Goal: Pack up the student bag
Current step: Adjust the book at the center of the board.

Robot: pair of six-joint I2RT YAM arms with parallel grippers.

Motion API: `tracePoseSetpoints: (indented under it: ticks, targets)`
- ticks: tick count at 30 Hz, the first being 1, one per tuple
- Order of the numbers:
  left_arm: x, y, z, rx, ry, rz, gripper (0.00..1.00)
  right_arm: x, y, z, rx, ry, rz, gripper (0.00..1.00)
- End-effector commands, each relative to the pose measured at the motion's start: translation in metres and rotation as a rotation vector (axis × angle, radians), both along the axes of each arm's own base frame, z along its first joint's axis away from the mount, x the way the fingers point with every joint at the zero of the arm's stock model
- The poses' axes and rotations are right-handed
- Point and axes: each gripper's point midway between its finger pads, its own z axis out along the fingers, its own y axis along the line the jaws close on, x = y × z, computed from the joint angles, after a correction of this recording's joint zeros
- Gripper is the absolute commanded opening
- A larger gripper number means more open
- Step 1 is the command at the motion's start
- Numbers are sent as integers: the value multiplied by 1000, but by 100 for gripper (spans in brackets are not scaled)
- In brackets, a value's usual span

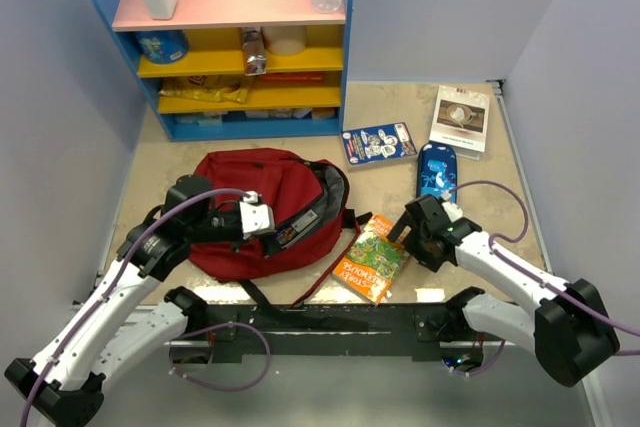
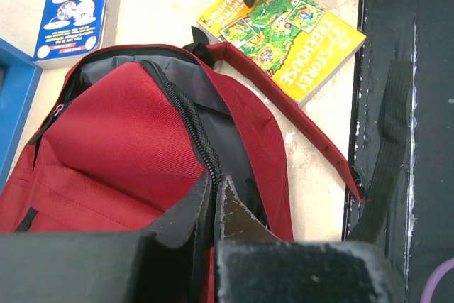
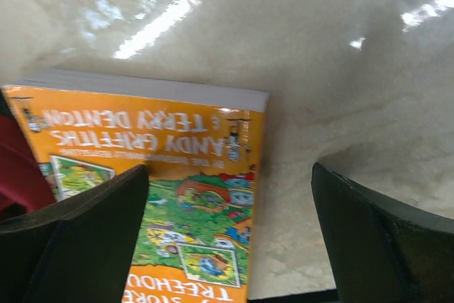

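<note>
Student bag [image 1: 240,177] zipper edge [image 2: 201,140] is pinched by left pincer [image 2: 216,181]; right pincer [image 3: 230,175] (spread wide) straddles book [image 3: 177,147] edge.

The student bag [image 1: 250,177] [image 2: 120,140], a large dark red fabric backpack, lay flat in the left half of the table [image 1: 170,157], close to its near edge. Its black zipper stood partly open, showing grey lining. One red strap [image 2: 298,122] trailed towards the near edge.

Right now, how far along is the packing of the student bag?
Done: the zipper of the red backpack looks partly open, grey lining showing; nothing visibly packed. In hand: the left gripper pinches its zipper edge, the right gripper hangs open over the Treehouse book. Left: that book, the blue book, white book and blue pencil case lie outside.
</note>
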Motion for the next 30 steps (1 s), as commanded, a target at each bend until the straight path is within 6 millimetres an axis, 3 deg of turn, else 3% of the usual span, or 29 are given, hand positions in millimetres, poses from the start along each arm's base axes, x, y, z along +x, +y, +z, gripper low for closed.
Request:
tracePoseSetpoints:
  ticks: [1, 7, 10, 16, 22, 24, 26, 28, 30]
  targets:
    - [-5, -6, 13, -59, -21, -35, 0, 8, 16, -1, 92, -38, -12, 98]
    - [-4, -7, 14, -59, -28, -39, 0, 18, 54, -3, 280, -94, 59, 99]
    - [-5, -7, 14, -63, -29, -45, 0, 30, 76, 12, 364, -178, 92, 99]
    - [-5, -9, 7, -65, -16, -56, 0, 52, 106, 69, 494, -367, 175, 99]
    - [-7, -10, 2, -73, -1, -68, 0, 49, 130, 99, 624, -466, 272, 99]
    - [-6, -11, 2, -77, 0, -68, 0, 42, 136, 99, 653, -467, 309, 99]
    - [-6, -12, 1, -79, 5, -74, 0, 39, 137, 92, 614, -442, 326, 99]
    - [-7, -12, 0, -79, 10, -78, 0, 41, 113, 68, 457, -385, 266, 99]
    - [-8, -12, 0, -77, 9, -83, 0, 52, 96, 74, 356, -431, 221, 99]
